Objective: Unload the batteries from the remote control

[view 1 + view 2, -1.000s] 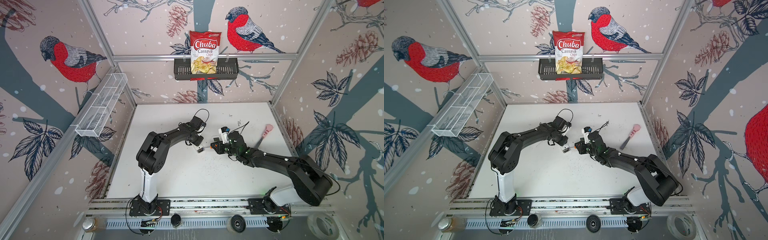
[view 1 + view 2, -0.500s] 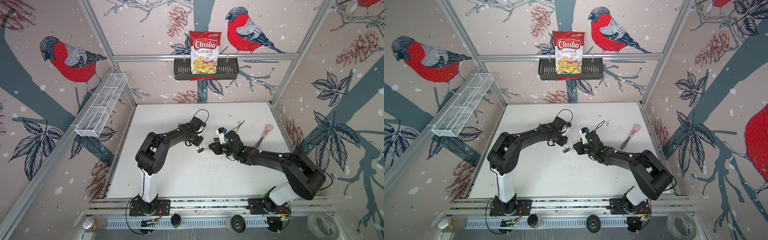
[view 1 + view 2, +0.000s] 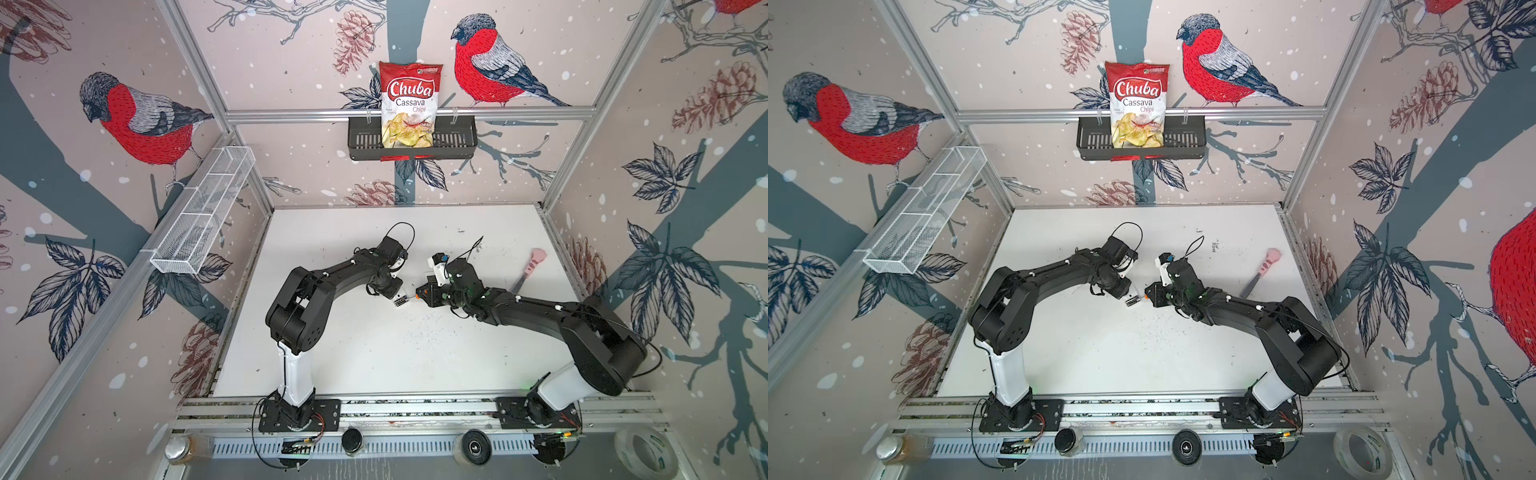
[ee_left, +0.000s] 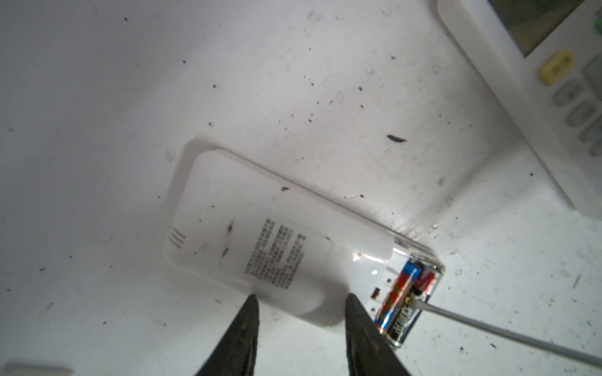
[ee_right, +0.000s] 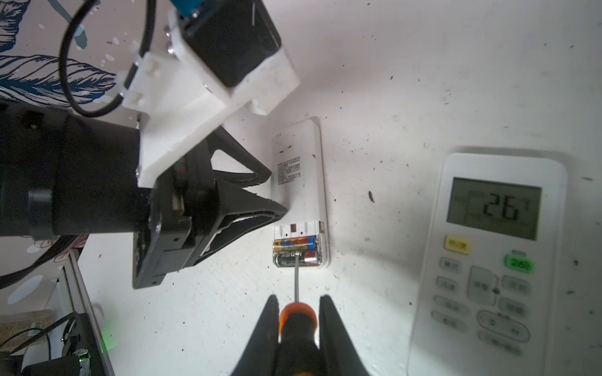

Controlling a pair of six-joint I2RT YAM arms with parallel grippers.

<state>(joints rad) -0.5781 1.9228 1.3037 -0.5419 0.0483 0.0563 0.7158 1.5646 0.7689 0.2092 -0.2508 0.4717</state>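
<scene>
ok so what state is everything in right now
small remote: face down, battery bay open
batteries: two, seated in the bay
screwdriver: gripped, tip on the batteries
big remote: face up, screen on
left end effector: open, tips at small remote
right end effector: shut on screwdriver

2 arms alike: left arm (image 3: pixel 332 278), right arm (image 3: pixel 540 311), black links, white lower columns (image 3: pixel 296 370), black base plates (image 3: pixel 328 411). Wrist: white printed bracket (image 5: pixel 195 94), silver screws (image 5: pixel 169 42), black looped cable (image 5: pixel 64 58); fingers (image 5: pixel 247 201) black, triangular, open-framed, tapering to points.
</scene>
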